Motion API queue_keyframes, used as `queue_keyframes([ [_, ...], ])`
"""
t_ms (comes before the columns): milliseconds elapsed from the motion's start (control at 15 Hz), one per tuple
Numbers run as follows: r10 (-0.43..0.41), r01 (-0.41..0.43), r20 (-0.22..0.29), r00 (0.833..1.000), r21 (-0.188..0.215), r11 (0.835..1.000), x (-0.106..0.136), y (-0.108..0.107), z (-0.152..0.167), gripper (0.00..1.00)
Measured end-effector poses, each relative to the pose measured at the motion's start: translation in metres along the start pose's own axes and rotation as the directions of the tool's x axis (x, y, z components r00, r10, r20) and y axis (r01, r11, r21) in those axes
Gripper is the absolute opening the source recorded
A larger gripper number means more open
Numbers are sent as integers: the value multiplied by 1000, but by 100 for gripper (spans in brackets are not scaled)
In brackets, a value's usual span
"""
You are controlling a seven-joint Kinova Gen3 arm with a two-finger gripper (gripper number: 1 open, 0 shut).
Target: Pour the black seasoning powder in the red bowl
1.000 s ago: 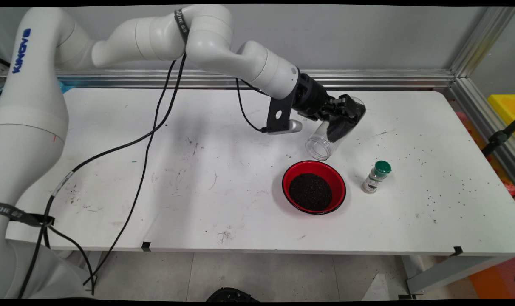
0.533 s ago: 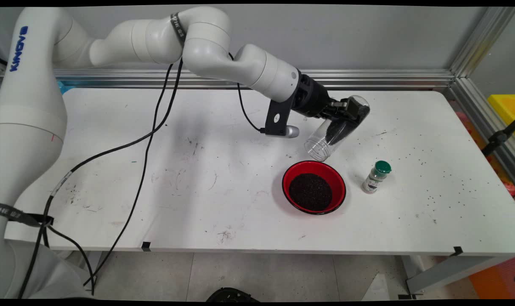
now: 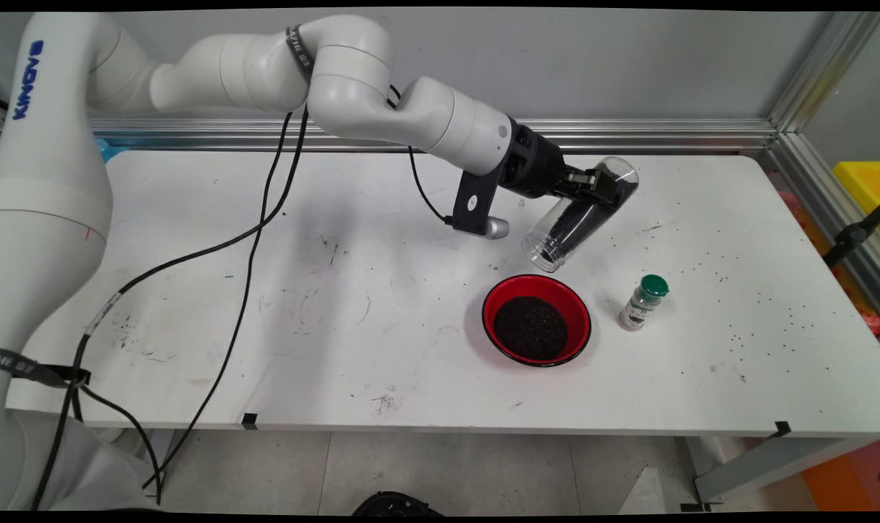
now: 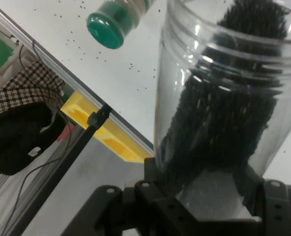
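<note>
Hand (image 3: 598, 190): clamped on jar (image 3: 579, 216), now tipped steeper; black grains slid toward its mouth, above red bowl (image 3: 536, 319).

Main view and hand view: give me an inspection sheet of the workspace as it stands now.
Surface: white table, scuffed, with dark grains scattered at its right.
Job's things: clear jar of dark grains, tilted, mouth down above the red bowl; the bowl holds dark grains.
Clutter: green-capped shaker upright, right of the bowl.
Grippers: gripper shut on the jar near its base.
Cables: black cables hang from the arm across the table's left.
Surroundings: grey wall, aluminium rail, yellow bin at right.
</note>
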Motion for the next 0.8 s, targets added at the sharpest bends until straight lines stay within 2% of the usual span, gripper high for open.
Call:
queue_keyframes([
  [800, 87, -88, 50, 995, 11, 996, 6, -13, -9, 0],
])
